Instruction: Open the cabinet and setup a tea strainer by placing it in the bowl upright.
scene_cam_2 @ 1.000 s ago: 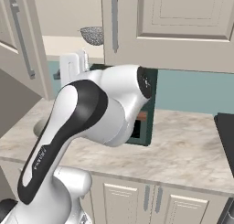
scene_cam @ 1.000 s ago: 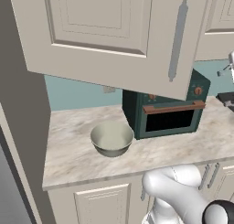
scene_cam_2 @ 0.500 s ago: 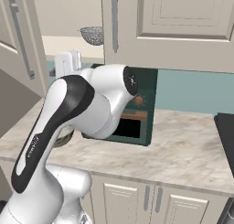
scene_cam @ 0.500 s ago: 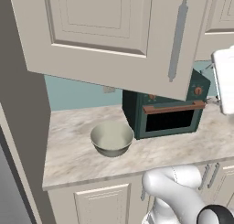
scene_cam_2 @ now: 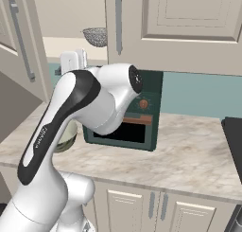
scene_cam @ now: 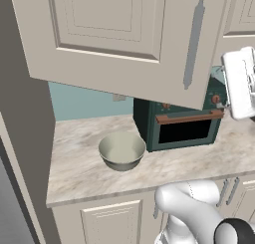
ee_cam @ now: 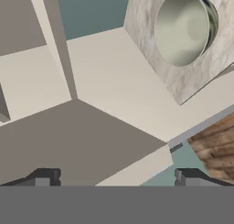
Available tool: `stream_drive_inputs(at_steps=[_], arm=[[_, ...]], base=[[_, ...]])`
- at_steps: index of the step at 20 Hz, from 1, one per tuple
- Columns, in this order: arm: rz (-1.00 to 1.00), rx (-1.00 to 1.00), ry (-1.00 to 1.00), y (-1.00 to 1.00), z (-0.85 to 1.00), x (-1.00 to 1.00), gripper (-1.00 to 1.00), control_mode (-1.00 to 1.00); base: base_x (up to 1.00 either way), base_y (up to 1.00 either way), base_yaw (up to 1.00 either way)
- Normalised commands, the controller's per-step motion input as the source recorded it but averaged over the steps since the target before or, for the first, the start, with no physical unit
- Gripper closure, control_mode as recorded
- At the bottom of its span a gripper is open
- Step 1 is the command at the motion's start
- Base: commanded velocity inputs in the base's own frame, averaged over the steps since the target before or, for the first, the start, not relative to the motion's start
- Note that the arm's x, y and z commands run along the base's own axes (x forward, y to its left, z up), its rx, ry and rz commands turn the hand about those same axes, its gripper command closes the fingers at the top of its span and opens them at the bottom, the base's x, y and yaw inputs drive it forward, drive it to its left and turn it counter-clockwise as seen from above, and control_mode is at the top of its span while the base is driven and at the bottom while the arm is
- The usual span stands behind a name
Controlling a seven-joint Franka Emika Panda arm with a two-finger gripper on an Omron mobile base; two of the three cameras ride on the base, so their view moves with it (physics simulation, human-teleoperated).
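Note:
The cabinet door (scene_cam: 124,34) stands swung wide open, its silver bar handle (scene_cam: 194,44) hanging above the counter. Inside, the tea strainer (scene_cam_2: 96,36) sits on the bottom shelf (scene_cam_2: 66,40). The pale bowl (scene_cam: 122,151) rests on the marble counter left of the green oven; in the hand view the bowl (ee_cam: 183,29) appears at the upper right. My gripper (scene_cam_2: 77,57) is raised in front of the shelf, left of and slightly below the strainer, apart from it. In the hand view the gripper (ee_cam: 116,177) is open, with nothing between its fingers.
A dark green toaster oven (scene_cam: 182,126) stands right of the bowl. The open door (scene_cam_2: 19,41) juts out over the counter's left part. A shut neighbouring cabinet door (scene_cam_2: 179,22) hangs to the right, and a dark stove edge (scene_cam_2: 234,136) is far right.
The arm has swung left and its elbow has risen. The hand has come in from the right edge of the left base view. The jaws stay open and empty.

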Motion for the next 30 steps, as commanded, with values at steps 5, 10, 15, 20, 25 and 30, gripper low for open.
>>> stream_drive_inputs(at_steps=[5, 10, 15, 20, 25, 30], arm=[[0.03, 0.00, 0.00, 0.00, 0.00, 0.26, -1.00, -1.00], [0.06, 0.00, 0.00, 0.12, 0.00, 0.14, -1.00, -1.00], [0.05, 0.00, 0.00, 0.17, 0.00, 0.12, -1.00, -1.00], [0.05, 0.00, 0.00, 0.12, 0.00, 0.03, -1.00, -1.00], [0.10, 0.00, 0.00, 0.29, 0.00, -0.04, -1.00, -1.00], [0.21, 0.00, 0.00, 0.50, 0.00, -0.53, -1.00, -1.00]], base=[[0.00, 0.00, 0.00], [0.00, 0.00, 0.00], [0.00, 0.00, 0.00], [0.00, 0.00, 0.00], [0.00, 0.00, 0.00], [0.00, 0.00, 0.00]])
